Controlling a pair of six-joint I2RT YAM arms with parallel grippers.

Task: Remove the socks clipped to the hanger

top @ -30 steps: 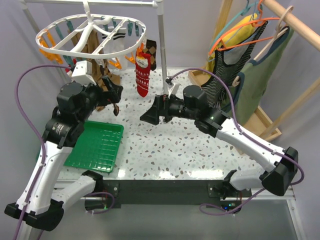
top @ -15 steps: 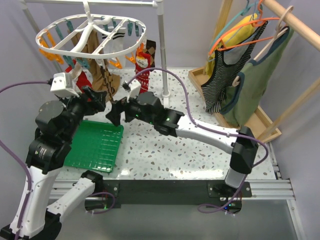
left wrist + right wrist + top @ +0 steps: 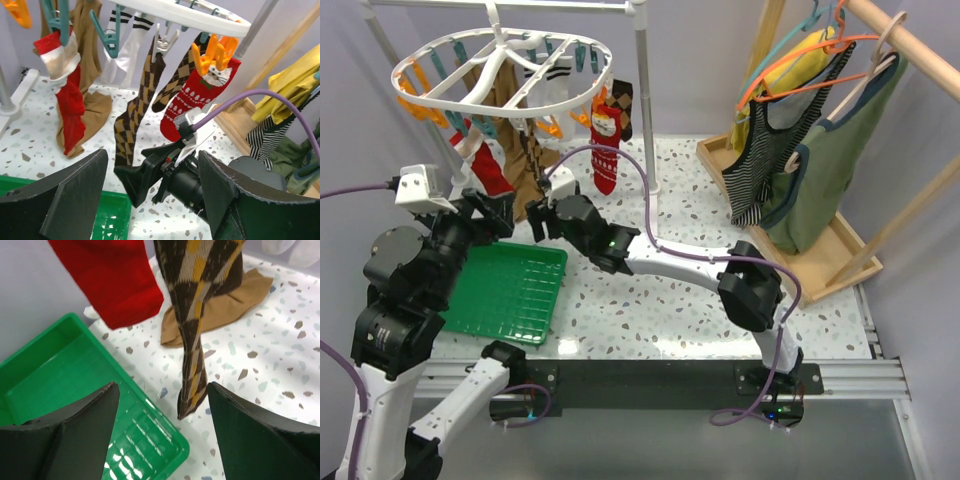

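The white oval hanger (image 3: 500, 62) hangs at the top left with several socks clipped to it. The argyle sock (image 3: 532, 165) hangs between a red white-cuffed sock (image 3: 485, 168) and a red cat-patterned sock (image 3: 605, 150). A tan sock (image 3: 92, 107) and a white striped sock (image 3: 127, 45) hang behind them. My right gripper (image 3: 542, 222) is open just below and in front of the argyle sock, whose toe (image 3: 192, 375) hangs between the open jaws without touching them. My left gripper (image 3: 492, 215) is open and empty, left of the right gripper and facing the socks.
A green tray (image 3: 515, 290) lies on the speckled table below the hanger, and its corner shows in the right wrist view (image 3: 75, 390). A white rack pole (image 3: 645, 110) stands right of the socks. A wooden rack with a striped top and a green garment (image 3: 810, 150) stands at the right.
My right arm has swung far to the left across the table, up to the argyle sock. My left arm has drawn back and to the left. Both grippers stay open.
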